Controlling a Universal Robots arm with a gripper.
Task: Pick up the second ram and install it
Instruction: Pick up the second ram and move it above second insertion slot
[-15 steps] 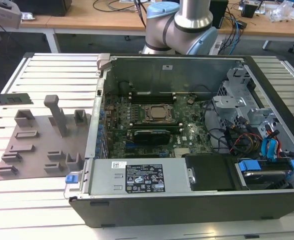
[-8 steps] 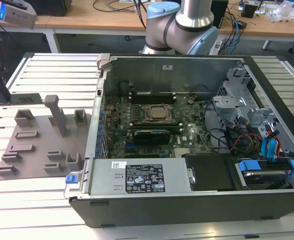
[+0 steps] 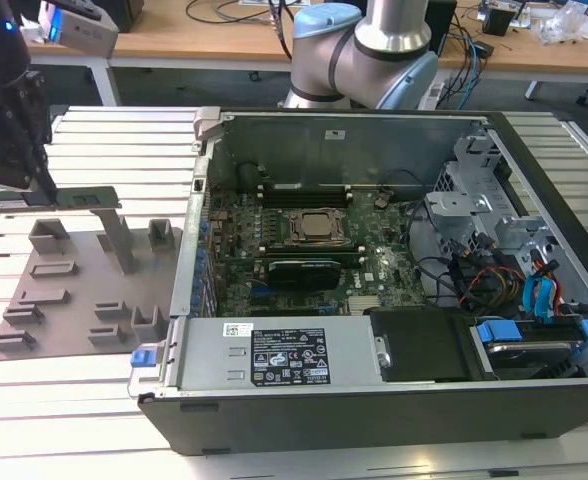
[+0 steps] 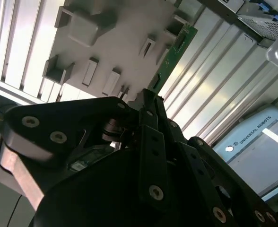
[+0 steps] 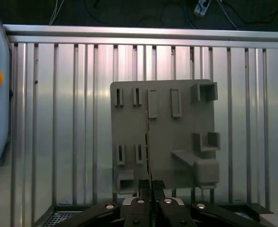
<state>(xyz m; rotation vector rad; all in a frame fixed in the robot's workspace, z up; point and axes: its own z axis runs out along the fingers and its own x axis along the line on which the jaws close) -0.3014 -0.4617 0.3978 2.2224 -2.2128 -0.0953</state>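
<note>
You have one gripper [image 3: 44, 190], and it is clamped on one stick, the second ram [image 3: 78, 198]. The fingers [image 4: 151, 142] are pinched flat on the board near its middle, and it juts straight out on both sides of the fingertips.

In the exterior view the stick lies level, pointing toward the one open computer case [image 3: 374, 300] on the exterior view's right. The case is well apart from the hand. Directly beneath the hand sits one grey tray [image 3: 79, 300]. The stick hangs over the tray's raised holders, and you cannot tell whether it touches the tall holder under it.

The ram is long, narrow and thin. It is green, with a pale label near one end. In the second wrist view you see its green face [image 4: 176, 49] running out from the gripper [image 4: 147, 97] across the tray [image 4: 110, 47], with a dark chip on it. In the first wrist view it is edge-on, a thin dark line [image 5: 148, 137] leading from the gripper [image 5: 151, 188] over the tray [image 5: 169, 130]. Two pairs of narrow slot holders lie just beside that line.
</note>
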